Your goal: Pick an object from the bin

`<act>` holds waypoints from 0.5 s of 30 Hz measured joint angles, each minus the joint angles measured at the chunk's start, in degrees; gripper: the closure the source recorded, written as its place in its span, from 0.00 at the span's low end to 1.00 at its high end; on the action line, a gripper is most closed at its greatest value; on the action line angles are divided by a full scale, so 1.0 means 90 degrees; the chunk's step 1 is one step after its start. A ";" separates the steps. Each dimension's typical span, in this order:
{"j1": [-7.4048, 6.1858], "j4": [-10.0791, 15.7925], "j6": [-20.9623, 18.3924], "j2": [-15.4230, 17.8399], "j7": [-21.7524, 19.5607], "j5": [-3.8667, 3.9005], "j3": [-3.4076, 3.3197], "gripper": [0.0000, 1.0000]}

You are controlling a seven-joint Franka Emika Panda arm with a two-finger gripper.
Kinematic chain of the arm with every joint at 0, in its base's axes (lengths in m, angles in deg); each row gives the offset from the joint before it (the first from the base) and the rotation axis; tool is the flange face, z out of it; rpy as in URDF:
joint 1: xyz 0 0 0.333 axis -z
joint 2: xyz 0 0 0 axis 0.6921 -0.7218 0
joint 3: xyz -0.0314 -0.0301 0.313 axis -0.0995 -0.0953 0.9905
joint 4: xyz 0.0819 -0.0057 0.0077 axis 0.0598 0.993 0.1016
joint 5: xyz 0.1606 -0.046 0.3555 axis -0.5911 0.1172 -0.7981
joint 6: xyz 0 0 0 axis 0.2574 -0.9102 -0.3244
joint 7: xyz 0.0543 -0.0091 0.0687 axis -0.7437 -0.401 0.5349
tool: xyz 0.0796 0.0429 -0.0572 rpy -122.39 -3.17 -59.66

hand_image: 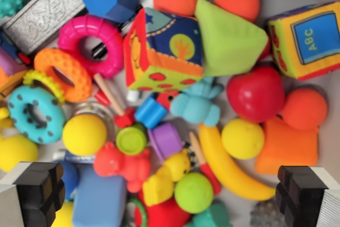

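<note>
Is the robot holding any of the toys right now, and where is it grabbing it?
No, nothing is held. The tool is open, its two black fingertips far apart above the bin, with toys like the green ball lying loose between them.

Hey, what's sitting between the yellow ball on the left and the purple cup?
In the wrist view, a small green cup lies between the yellow ball and the purple cup.

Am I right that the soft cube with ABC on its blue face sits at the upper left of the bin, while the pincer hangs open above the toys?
Not quite: the ABC cube sits at the upper right, as the wrist view shows. The pincer does hang open above the toys.
</note>
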 joint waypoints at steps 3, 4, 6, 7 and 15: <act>0.0000 0.0014 0.0037 -0.0022 0.0163 0.0000 0.0002 0.00; 0.0000 0.0019 0.0049 -0.0030 0.0216 0.0000 0.0002 0.00; 0.0000 0.0028 0.0064 -0.0042 0.0296 0.0000 0.0003 0.00; 0.0000 0.0035 0.0077 -0.0050 0.0349 0.0000 0.0004 0.00; 0.0000 0.0083 0.0167 -0.0110 0.0777 0.0000 0.0008 0.00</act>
